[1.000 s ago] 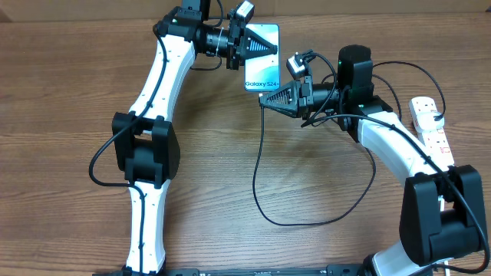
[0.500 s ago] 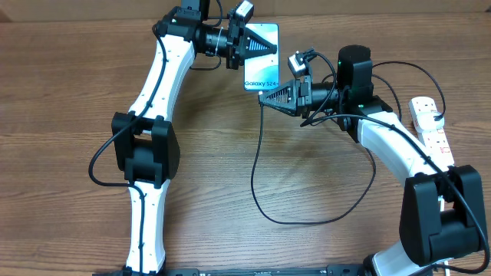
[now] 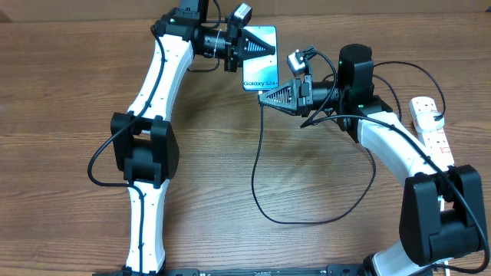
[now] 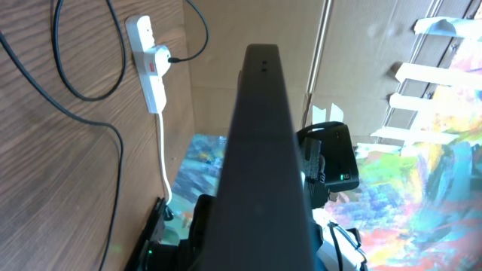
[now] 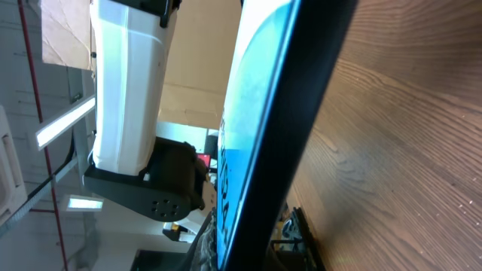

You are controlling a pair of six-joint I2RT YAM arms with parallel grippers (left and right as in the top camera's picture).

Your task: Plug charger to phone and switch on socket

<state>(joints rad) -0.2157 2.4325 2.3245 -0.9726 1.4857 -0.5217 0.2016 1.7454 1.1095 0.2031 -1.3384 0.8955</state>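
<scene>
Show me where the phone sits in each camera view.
Overhead: the phone, top centre, screen visible.
Left wrist: dark edge-on slab up the middle.
Right wrist: edge-on diagonal, blue screen facing left.
Shared landmark: the wooden table, left in left wrist, right in right wrist.

Glossy phone (image 3: pixel 261 81), matt black charger (image 3: pixel 258 138), white plastic socket (image 3: pixel 436 136), wood-grain table (image 3: pixel 69 115).
</scene>
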